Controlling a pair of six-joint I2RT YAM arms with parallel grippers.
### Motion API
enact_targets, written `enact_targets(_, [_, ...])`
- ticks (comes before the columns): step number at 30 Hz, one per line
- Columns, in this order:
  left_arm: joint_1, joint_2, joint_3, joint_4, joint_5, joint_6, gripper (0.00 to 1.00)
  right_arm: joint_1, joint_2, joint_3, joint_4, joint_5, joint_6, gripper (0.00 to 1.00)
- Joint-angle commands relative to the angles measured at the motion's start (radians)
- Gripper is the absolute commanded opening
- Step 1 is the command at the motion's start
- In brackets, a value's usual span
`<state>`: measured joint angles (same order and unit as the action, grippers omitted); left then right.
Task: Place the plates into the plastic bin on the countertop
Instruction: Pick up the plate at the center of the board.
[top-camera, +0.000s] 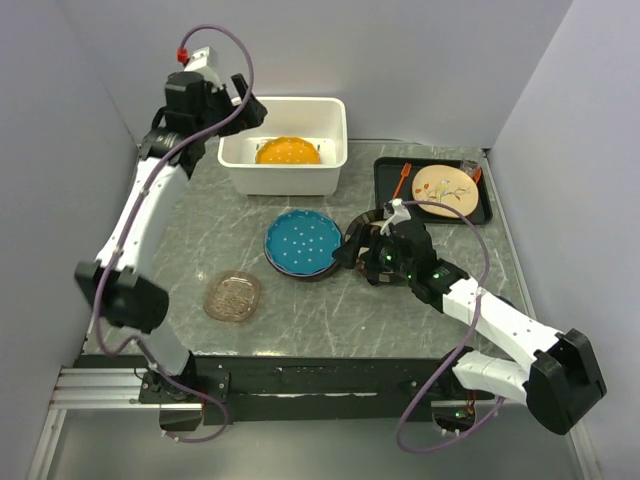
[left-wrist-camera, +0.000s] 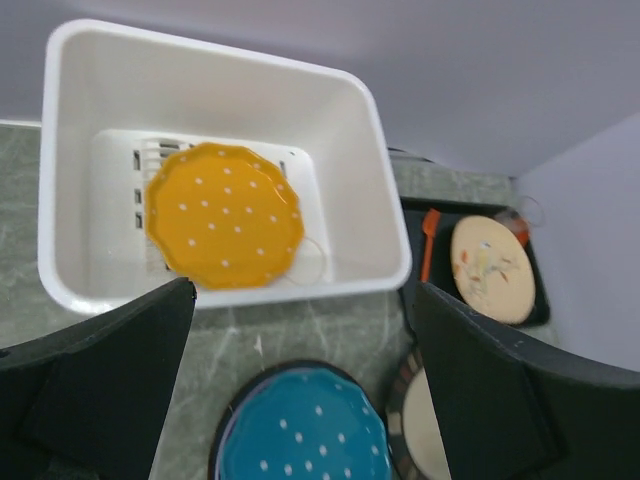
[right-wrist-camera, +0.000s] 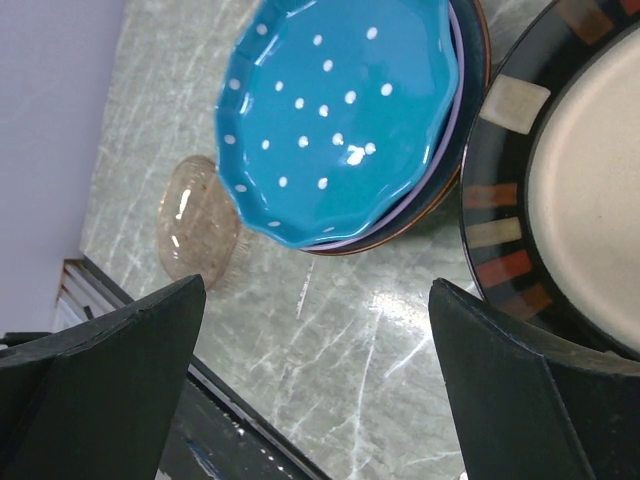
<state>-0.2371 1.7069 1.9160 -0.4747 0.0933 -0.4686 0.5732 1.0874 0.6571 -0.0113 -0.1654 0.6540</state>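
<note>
The orange dotted plate lies flat inside the white plastic bin at the back of the countertop. My left gripper hangs open above the bin's near-left side, holding nothing. A teal dotted plate tops a small stack of plates mid-table. A dark-rimmed cream plate lies just to its right, mostly under my right gripper, which is open and empty above bare countertop. An amber glass plate sits front left.
A flat black tray at the back right carries a tan round plate and an orange fork. Pale walls close in the left, back and right sides.
</note>
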Motion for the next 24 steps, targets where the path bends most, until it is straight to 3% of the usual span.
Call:
enact_targets(1, [-0.007, -0.122, -0.180, -0.045, 0.106, -0.027, 0.95, -0.004, -0.026, -0.016, 0.032, 0.006, 0.026, 1.00])
enact_targets(4, [-0.022, -0.243, -0.401, 0.016, 0.137, -0.070, 0.94, -0.006, 0.020, 0.019, -0.011, -0.013, 0.004, 1.00])
enact_targets(12, [-0.085, -0.377, -0.688, 0.040, 0.132, -0.102, 0.93, -0.006, 0.028, -0.028, 0.097, -0.016, 0.053, 1.00])
enact_targets(16, [-0.084, -0.339, -0.732, 0.064, 0.155, -0.134, 0.91, -0.004, 0.094, 0.036, 0.065, -0.048, 0.025, 0.99])
enact_targets(24, [-0.084, -0.293, -0.738, 0.045, 0.141, -0.122, 0.86, -0.006, 0.192, 0.104, 0.082, -0.049, 0.046, 0.79])
